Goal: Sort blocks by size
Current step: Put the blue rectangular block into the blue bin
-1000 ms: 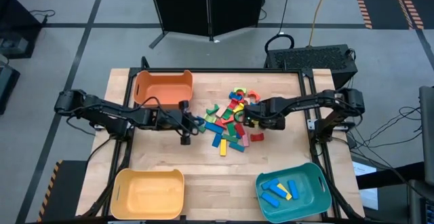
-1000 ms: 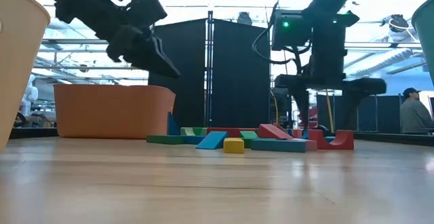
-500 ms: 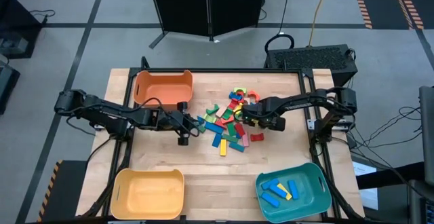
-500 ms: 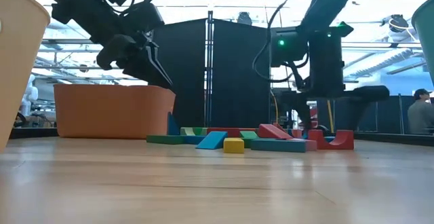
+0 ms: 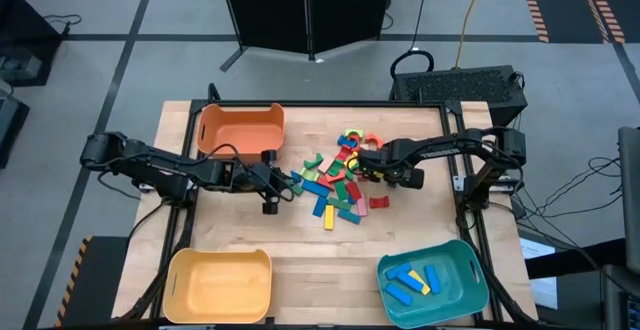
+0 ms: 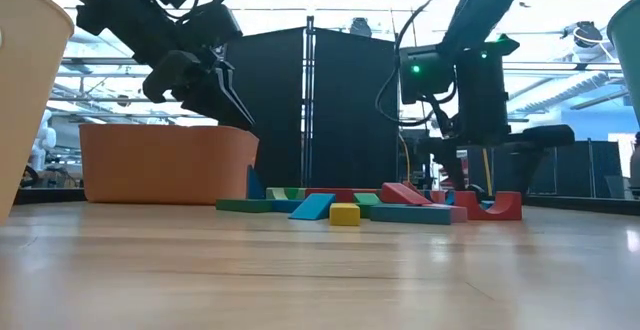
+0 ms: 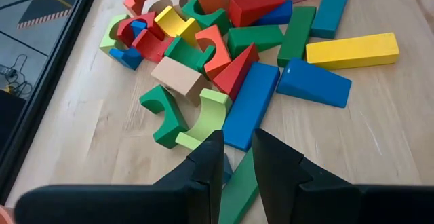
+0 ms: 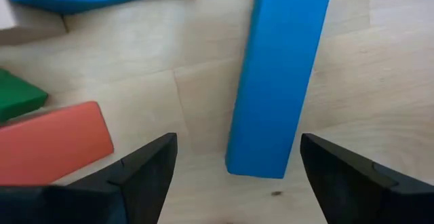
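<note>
The blocks (image 5: 340, 180) lie in a loose pile of bars, arches and wedges at the table's middle. My left gripper (image 7: 237, 149) hangs tilted down at the pile's left edge (image 5: 290, 180), its fingers a narrow gap apart with nothing between them. My right gripper (image 8: 237, 183) points straight down over the pile's right part (image 5: 375, 165). It is wide open, and its fingers stand on either side of one end of a flat blue bar (image 8: 278, 81) without touching it.
An orange bin (image 5: 240, 128) stands at the far left, a yellow bin (image 5: 218, 285) at the near left. A teal bin (image 5: 432, 280) at the near right holds blue and yellow bars. A red block (image 8: 54, 142) lies beside the blue bar.
My right gripper has gone a little toward the table's right edge and down over the pile, still wide open. The blocks lie as before.
</note>
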Tool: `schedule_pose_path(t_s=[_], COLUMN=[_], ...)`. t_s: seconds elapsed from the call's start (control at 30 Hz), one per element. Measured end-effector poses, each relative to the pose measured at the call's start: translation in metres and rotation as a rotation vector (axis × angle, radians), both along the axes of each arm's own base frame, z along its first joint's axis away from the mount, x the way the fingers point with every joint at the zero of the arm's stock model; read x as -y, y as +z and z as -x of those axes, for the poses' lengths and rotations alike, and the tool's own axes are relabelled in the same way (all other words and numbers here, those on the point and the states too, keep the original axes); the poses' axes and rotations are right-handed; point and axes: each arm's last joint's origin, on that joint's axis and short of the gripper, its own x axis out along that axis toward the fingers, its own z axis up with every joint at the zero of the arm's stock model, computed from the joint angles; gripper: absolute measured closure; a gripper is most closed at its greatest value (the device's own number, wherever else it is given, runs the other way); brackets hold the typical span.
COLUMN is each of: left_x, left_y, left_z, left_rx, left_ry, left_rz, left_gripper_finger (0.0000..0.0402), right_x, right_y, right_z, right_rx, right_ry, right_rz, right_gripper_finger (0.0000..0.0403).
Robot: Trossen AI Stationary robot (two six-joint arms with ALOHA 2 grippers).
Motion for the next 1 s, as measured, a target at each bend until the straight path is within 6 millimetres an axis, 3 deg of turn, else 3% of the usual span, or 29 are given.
schedule_pose_path(t_s=[0.2,0.5,0.6,0.83,1.0], left_x=[0.0,0.0,0.0,0.0,0.0], left_y=[0.0,0.0,0.0,-0.001,-0.001], left_z=[0.0,0.0,0.0,0.0,0.001], left_rx=[0.0,0.0,-0.001,-0.008,-0.012], left_ry=[0.0,0.002,0.002,0.002,0.001], left_rz=[0.0,0.002,0.002,0.002,0.001], left_gripper_finger=[0.0321,0.0321,0.0321,0.0321,0.0321], right_x=[0.002,0.005,0.005,0.004,-0.001], right_y=[0.0,-0.01,-0.015,-0.012,0.009], right_z=[0.001,0.0,-0.001,0.0,-0.001], right_rx=[-0.009,-0.056,-0.076,-0.069,0.023], right_ry=[-0.004,0.01,0.033,0.086,0.173], right_rz=[-0.001,-0.019,-0.04,-0.043,-0.03], right_gripper_finger=[0.0132,0.0259,0.0284,0.0278,0.0282])
